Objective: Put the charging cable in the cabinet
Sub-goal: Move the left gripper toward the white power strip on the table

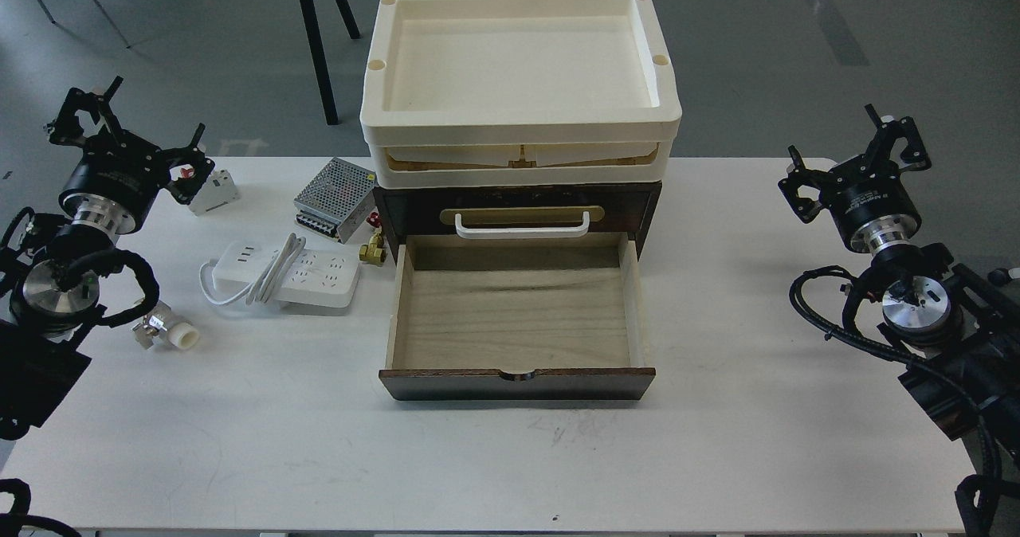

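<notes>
The charging cable (pixel 307 280), a flat white power strip with its white cord looped across it, lies on the white table just left of the cabinet. The cabinet (pixel 637 206) is a dark brown box with a cream tray (pixel 518 127) on top. Its lower drawer (pixel 514 314) is pulled out toward me, and the pale wood inside holds nothing. My left gripper (pixel 131 131) hangs open over the table's far left, up and left of the cable, holding nothing. Over the far right my right gripper (pixel 849 154) is open too, well clear of the cabinet.
A silver perforated power supply box (pixel 335 197) sits behind the cable, a small brass fitting (pixel 373 250) between it and the drawer. A white block (pixel 213 191) lies near my left gripper. A metal-and-white fitting (pixel 169 331) rests at the front left.
</notes>
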Robot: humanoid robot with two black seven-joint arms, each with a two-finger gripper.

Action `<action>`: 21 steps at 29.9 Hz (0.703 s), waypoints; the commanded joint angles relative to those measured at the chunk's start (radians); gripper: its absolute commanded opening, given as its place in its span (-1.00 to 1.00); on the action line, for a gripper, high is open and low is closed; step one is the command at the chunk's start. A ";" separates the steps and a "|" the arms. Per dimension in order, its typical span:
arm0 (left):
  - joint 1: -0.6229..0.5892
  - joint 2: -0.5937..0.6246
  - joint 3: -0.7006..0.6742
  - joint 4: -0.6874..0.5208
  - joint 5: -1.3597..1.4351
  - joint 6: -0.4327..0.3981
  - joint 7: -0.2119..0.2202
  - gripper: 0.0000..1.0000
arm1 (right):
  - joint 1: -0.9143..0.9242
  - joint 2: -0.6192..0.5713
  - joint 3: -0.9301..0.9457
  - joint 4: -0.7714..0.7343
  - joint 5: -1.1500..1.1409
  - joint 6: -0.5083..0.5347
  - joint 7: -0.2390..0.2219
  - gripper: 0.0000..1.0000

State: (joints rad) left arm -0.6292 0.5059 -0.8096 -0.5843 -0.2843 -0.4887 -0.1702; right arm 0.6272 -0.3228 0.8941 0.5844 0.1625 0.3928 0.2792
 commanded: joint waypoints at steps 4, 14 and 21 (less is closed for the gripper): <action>-0.004 0.005 -0.003 -0.002 -0.001 0.000 0.006 1.00 | -0.001 0.002 -0.003 0.002 0.000 0.000 0.000 1.00; -0.021 0.276 0.003 -0.222 0.069 0.000 0.006 1.00 | -0.001 0.002 -0.006 0.003 0.000 0.000 0.002 1.00; -0.084 0.414 -0.005 -0.337 0.592 0.000 0.001 1.00 | -0.003 0.002 -0.009 0.003 0.000 0.000 0.000 1.00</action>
State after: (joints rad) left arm -0.7051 0.8716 -0.8106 -0.8714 0.1128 -0.4889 -0.1681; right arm 0.6254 -0.3205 0.8860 0.5876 0.1625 0.3929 0.2807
